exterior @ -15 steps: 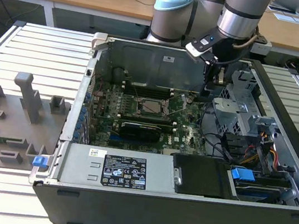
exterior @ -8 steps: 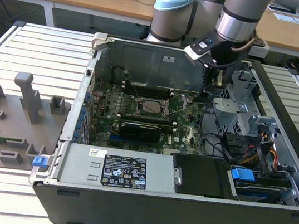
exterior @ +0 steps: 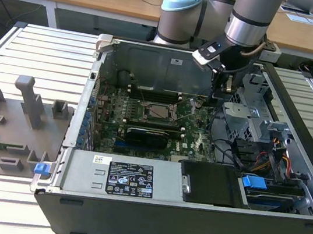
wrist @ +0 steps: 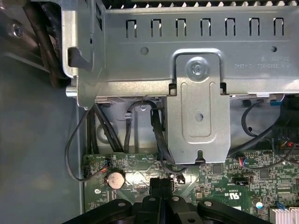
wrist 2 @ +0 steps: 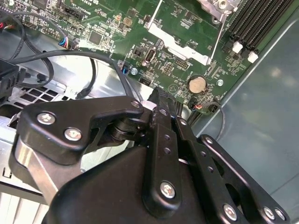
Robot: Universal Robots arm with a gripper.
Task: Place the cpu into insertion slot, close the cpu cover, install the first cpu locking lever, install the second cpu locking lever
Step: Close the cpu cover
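- Table [exterior: 37,46]: pale ribbed metal, carrying the open case [exterior: 187,227], a grey and black sheet-steel box.
- Arm [exterior: 250,19]: smooth silver tube reaching down into the case, to the exterior view's right of the slot.
- Board [exterior: 142,135]: green, stiff, crowded with small parts and black cables.
- Gripper [exterior: 227,87]: matt black linkages with bright screws. In both wrist views its fingers [wrist 2: 164,116] [wrist: 155,186] are pressed together with nothing seen between them. It is poised over the board's edge near the coin cell, apart from the slot.
- Slot [exterior: 148,110]: square, silver-rimmed, mid-board.
- Cover [wrist 2: 184,49]: what looks like the thin silver frame stands raised. I judge it springy hinged sheet, best pushed at its free edge.
- Cpu [exterior: 159,112]: a dull grey square that appears to lie in the slot. It is likely light, rigid and slick-topped, with a delicate underside, so hold it by the edges only.
- Coin cell [wrist: 115,178]: small shiny disc.
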